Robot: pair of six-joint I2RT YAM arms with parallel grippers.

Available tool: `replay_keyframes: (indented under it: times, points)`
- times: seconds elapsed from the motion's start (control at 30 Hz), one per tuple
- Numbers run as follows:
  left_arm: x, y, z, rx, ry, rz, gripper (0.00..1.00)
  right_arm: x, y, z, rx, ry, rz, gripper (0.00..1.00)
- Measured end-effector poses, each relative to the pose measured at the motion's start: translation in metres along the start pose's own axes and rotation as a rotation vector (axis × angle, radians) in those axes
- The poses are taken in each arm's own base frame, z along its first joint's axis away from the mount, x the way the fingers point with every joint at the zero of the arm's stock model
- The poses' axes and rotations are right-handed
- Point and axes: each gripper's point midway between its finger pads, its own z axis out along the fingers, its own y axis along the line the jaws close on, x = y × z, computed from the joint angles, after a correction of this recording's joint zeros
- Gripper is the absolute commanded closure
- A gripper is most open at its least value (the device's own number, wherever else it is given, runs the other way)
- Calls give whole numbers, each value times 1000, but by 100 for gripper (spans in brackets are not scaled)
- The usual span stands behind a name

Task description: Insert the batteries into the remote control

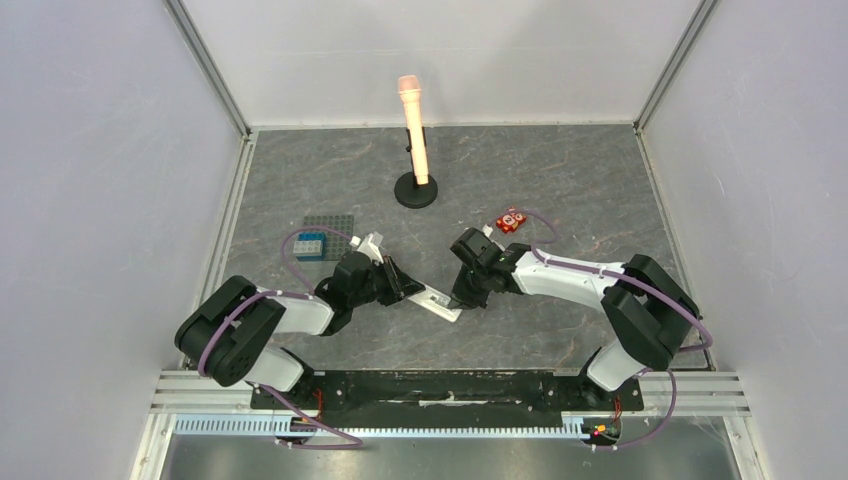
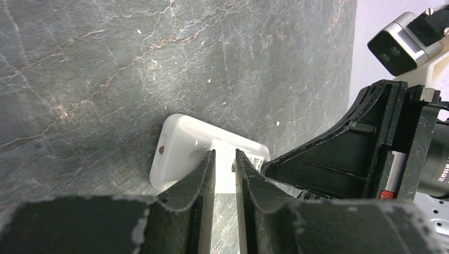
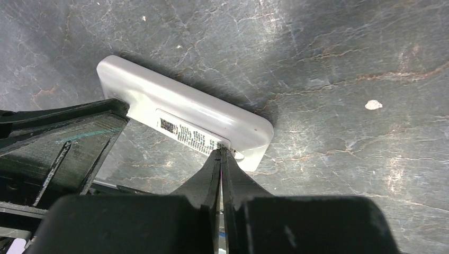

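Note:
The white remote control (image 1: 437, 300) lies back-up on the dark table between my two grippers. Its back shows a printed label (image 3: 188, 135). My left gripper (image 1: 405, 288) touches the remote's left end (image 2: 180, 143); its jaws stand a narrow gap apart with nothing between them (image 2: 225, 153). My right gripper (image 1: 468, 298) is shut, and its joined tips (image 3: 220, 151) touch the remote's (image 3: 180, 106) back at the label's end, near the right-hand corner. The blue batteries do not show in any view.
A grey studded plate (image 1: 333, 225) with a blue brick (image 1: 309, 244) lies at the left. A small red block (image 1: 511, 221) lies behind my right arm. An orange upright post on a black round base (image 1: 416, 190) stands at the back centre. Walls enclose the table.

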Motion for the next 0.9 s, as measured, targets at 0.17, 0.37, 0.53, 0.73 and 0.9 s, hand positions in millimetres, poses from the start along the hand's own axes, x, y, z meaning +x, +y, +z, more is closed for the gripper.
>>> replay_keyframes:
  times: [0.17, 0.37, 0.53, 0.73, 0.9]
  points:
    - [0, 0, 0, 0, 0, 0, 74, 0, -1, 0, 0, 5, 8, 99]
    - [0, 0, 0, 0, 0, 0, 74, 1, -2, 2, 3, 5, 4, 99]
    - [0, 0, 0, 0, -1, 0, 75, 4, -4, 6, 21, -5, -14, 98]
    - [0, 0, 0, 0, 0, 0, 75, 4, -2, 6, 64, -7, -46, 92]
    - [1, 0, -1, 3, 0, 1, 75, 3, 4, 4, 101, -1, -86, 83]
